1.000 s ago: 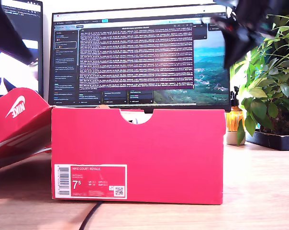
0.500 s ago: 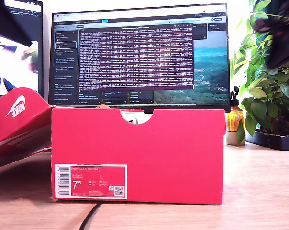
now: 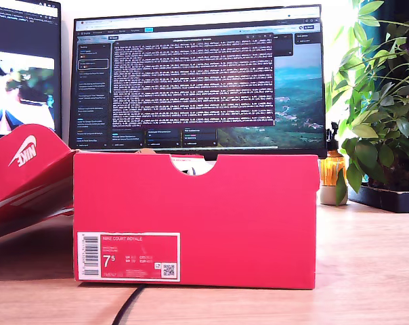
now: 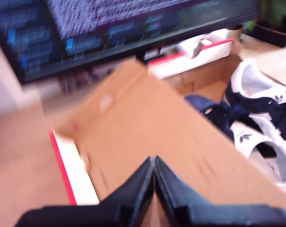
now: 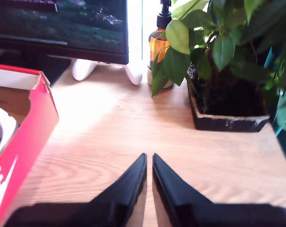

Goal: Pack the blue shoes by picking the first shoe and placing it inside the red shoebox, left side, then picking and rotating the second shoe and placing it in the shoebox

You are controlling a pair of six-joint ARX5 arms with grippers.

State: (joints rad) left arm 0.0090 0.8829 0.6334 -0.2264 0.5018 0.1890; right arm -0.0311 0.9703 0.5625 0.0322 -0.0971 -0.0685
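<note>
1. Exterior view: the red shoebox (image 3: 196, 220) stands on the wooden table (image 3: 367, 264), its long side facing the camera, with a half-round notch in the top edge and a white label (image 3: 128, 256) at its lower corner on the exterior view's left. Its lid (image 3: 25, 172), marked with a white swoosh, leans open at the exterior view's left. A monitor (image 3: 198, 81) stands behind the box, a second screen (image 3: 23, 68) at the exterior view's left, and a plant (image 3: 380, 115) and an amber bottle (image 3: 332, 169) at the exterior view's right. A black cable (image 3: 126, 305) runs out from under the box. Only the dark tip of a gripper shows at the edge, and no shoe.

2. First wrist view: my first gripper (image 4: 154, 177) hangs over the brown inside of the lid (image 4: 147, 127), its black fingers pressed together at the tips and holding nothing. The picture is blurred. Beyond the lid, the blue shoes (image 4: 256, 118) lie inside the box, laces and white tongues up, side by side and touching.

3. Second wrist view: my second gripper (image 5: 149, 165) hangs over bare table (image 5: 133, 127), fingers nearly meeting at the tips with a thin gap, nothing between them. The red box wall (image 5: 27, 137) is beside it, and a white shoe part (image 5: 1, 130) shows inside. The potted plant (image 5: 223, 71) and the bottle (image 5: 160, 42) stand farther on.
</note>
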